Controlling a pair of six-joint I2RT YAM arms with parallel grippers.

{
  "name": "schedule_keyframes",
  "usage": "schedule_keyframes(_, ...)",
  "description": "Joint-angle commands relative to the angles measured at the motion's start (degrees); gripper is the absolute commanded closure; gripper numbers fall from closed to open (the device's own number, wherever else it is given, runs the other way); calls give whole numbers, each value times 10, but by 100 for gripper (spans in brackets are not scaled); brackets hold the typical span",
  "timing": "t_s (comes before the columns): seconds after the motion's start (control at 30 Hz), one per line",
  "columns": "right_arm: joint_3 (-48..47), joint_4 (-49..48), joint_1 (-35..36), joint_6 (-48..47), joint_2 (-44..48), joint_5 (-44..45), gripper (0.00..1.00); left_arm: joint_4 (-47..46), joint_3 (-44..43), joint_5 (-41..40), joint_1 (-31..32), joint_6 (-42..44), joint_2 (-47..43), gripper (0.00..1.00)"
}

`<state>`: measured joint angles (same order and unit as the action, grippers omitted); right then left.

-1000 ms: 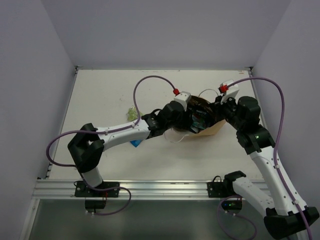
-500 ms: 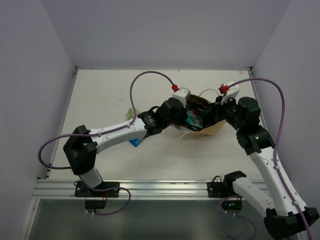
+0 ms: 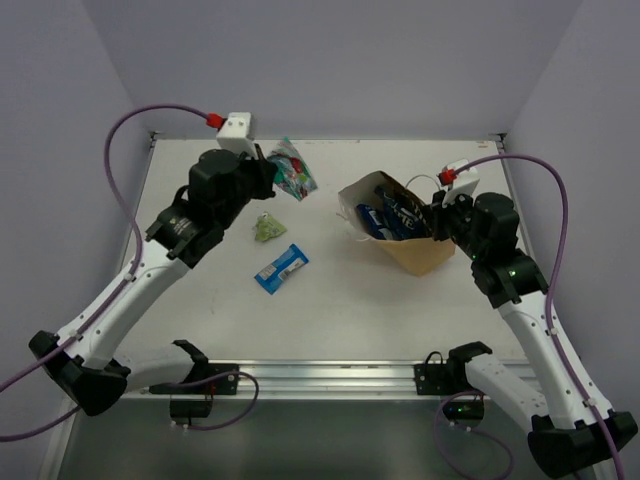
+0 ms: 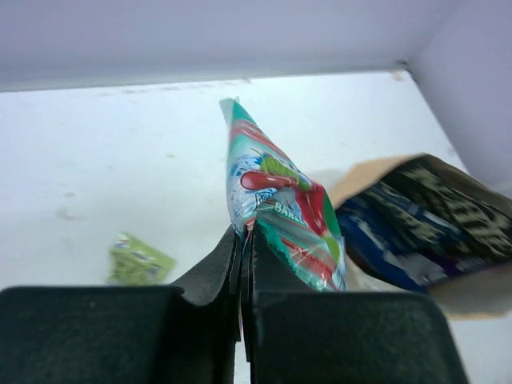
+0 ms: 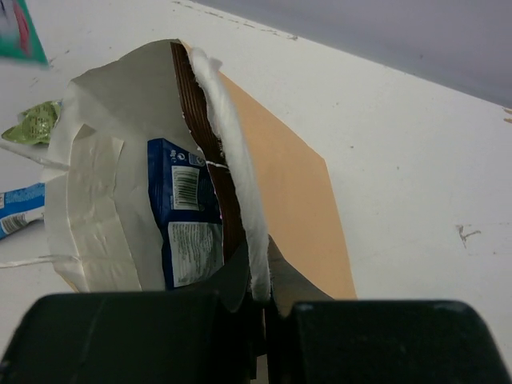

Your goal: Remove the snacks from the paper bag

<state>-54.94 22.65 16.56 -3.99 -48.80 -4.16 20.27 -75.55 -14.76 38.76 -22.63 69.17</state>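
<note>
The tan paper bag (image 3: pixel 420 250) lies on its side at the right, mouth facing left. My right gripper (image 3: pixel 437 215) is shut on its upper rim (image 5: pixel 240 184) and holds the mouth open. Inside show a blue packet (image 5: pixel 188 216) and a dark brown packet (image 5: pixel 210 136). My left gripper (image 3: pixel 262 172) hangs raised over the back left of the table, shut on the lower edge of a teal-and-red pouch (image 4: pixel 280 208), also visible from above as the pouch (image 3: pixel 292 172). A blue bar wrapper (image 3: pixel 281 268) and a small green packet (image 3: pixel 267 228) lie on the table left of the bag.
The white table (image 3: pixel 200 300) is walled at the back and both sides. A white cord handle (image 3: pixel 350 222) trails from the bag's mouth. Purple cables loop above both arms.
My left gripper shut on the teal-and-red pouch inside the bag, then the arm pulled out and swung up and to the back left with it. The right arm has held still.
</note>
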Motion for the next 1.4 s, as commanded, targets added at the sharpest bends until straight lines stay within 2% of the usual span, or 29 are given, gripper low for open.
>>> schedule_keyframes(0.0,-10,-11,1,-7,-2,14,100,30,-43,-36,-51,56,-32,100)
schedule_keyframes(0.1,-16,-8,1,-8,-6,13,100,37,-59,-52,-90,80,-24,100)
schedule_keyframes(0.2,-15,-7,1,-10,-3,14,100,-5,-27,-41,-131,100,-7,100)
schedule_keyframes(0.47,-13,-6,1,-14,0,12,100,-175,0,56,-205,112,131,100)
schedule_keyframes(0.6,-12,-7,1,-14,1,7,100,-238,-5,52,-236,134,183,100)
schedule_keyframes(0.7,-12,-5,1,-14,0,5,100,-269,31,37,-262,119,179,98)
schedule_keyframes(0.73,-11,-5,1,-15,2,4,100,-262,57,34,-268,109,174,93)
schedule_keyframes(0.77,-10,-6,1,-17,3,4,100,-257,75,33,-277,96,167,84)
schedule_keyframes(0.8,-9,-6,1,-20,4,1,100,-256,95,35,-279,81,146,70)
schedule_keyframes(0.87,-7,-6,1,-23,5,-2,100,-252,153,53,-279,67,121,52)
schedule_keyframes(0.9,-7,-6,1,-24,5,-6,100,-244,166,65,-279,52,107,35)
schedule_keyframes(1.0,-10,-6,5,-30,11,-15,100,-188,182,116,-268,33,49,20)
schedule_keyframes(1.07,-16,-2,9,-35,9,-17,100,-141,171,149,-245,22,30,19)
schedule_keyframes(1.13,-21,2,18,-38,6,-19,100,-114,158,173,-214,-3,5,24)
schedule_keyframes(1.17,-24,5,23,-40,4,-16,100,-110,151,166,-164,-10,-2,27)
schedule_keyframes(1.27,-24,5,42,-48,1,2,100,-103,113,160,-69,-57,-2,27)
schedule_keyframes(1.37,-29,12,52,-48,-2,2,100,-108,74,165,-4,-120,32,28)
